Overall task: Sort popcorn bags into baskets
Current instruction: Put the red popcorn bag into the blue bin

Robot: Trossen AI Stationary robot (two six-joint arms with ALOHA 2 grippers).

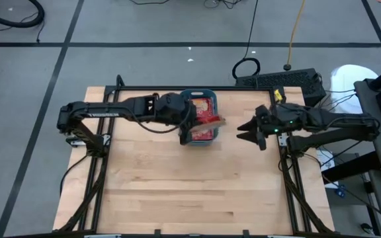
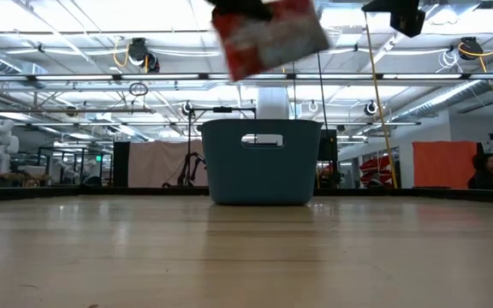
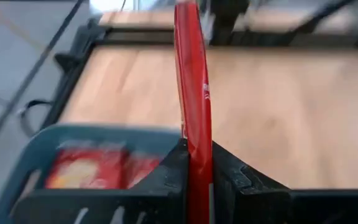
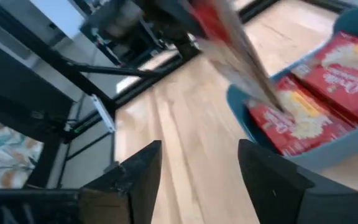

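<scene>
The teal-blue basket (image 1: 201, 116) stands at the table's far middle and shows in the low view (image 2: 259, 162). Several red popcorn bags (image 4: 328, 93) lie flat in it. My left gripper (image 3: 197, 168) is shut on one more red bag (image 2: 268, 34), high above the basket's middle. My right gripper (image 1: 249, 131) is open and empty, to the right of the basket and clear of it. Its fingers show wide apart in the right wrist view (image 4: 197, 168). My left gripper pinches the bag's one end (image 3: 196, 152) between its two fingers; the wrist view shows the bag edge-on. In the low view the dark fingers (image 2: 242, 8) are at the bag's upper edge. The bag hangs tilted below them, lifted clear above the basket.
A black frame (image 1: 177, 88) runs along the table's edges. The light wooden top (image 1: 190, 185) stretches from the basket toward the near edge. A keyboard (image 1: 280, 80) and cables lie on the floor beyond the far right corner. A person (image 2: 489, 168) sits far off in the room.
</scene>
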